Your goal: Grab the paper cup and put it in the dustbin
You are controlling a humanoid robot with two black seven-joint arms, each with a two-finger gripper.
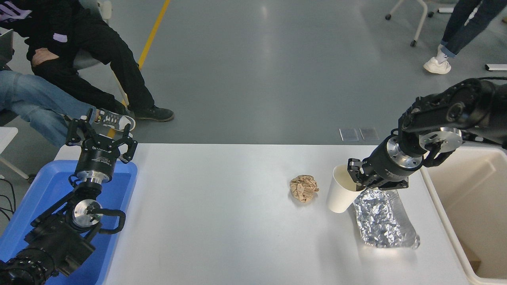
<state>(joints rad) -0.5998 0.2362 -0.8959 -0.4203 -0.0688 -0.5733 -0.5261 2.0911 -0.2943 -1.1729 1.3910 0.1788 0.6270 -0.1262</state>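
Observation:
The white paper cup (340,193) hangs just above the table right of centre, tilted, with its cream inside facing up and right. My right gripper (353,178) is shut on the cup's rim, one finger inside and one outside. The beige dustbin (443,206) stands past the table's right edge, its opening partly in view. My left gripper (101,132) is parked at the lower left over the blue tub, fingers spread open and empty.
A crumpled brown paper ball (303,188) lies just left of the cup. A crinkled silver foil tray (382,221) lies below the right gripper. A blue tub (43,190) sits at the left edge. People sit and walk beyond the table.

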